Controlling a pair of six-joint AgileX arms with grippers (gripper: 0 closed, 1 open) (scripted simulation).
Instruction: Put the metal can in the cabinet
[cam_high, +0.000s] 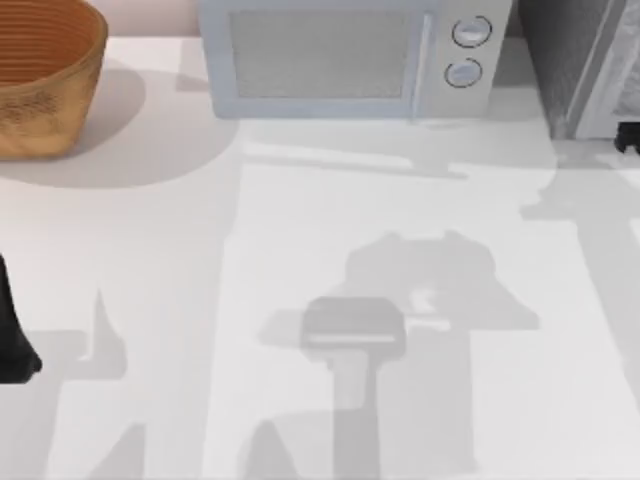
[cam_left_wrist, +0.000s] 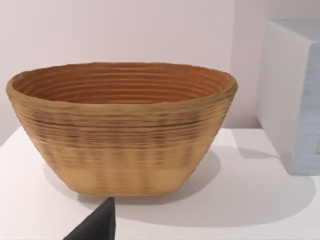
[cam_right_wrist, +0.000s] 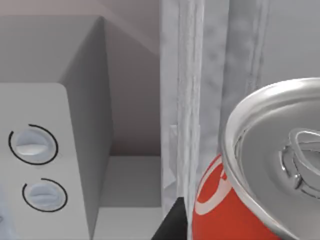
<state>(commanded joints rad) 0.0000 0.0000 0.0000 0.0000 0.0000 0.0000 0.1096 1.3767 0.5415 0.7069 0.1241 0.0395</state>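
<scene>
Silver-top red metal can (cam_right_wrist: 240, 210) | close by cabinet (cam_right_wrist: 200, 100) frame | pincer state: can't tell

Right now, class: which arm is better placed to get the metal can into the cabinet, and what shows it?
The right arm. Its wrist view shows the metal can close up beside the cabinet. The left arm sits at the table's left edge, its wrist view facing the wicker basket.
</scene>
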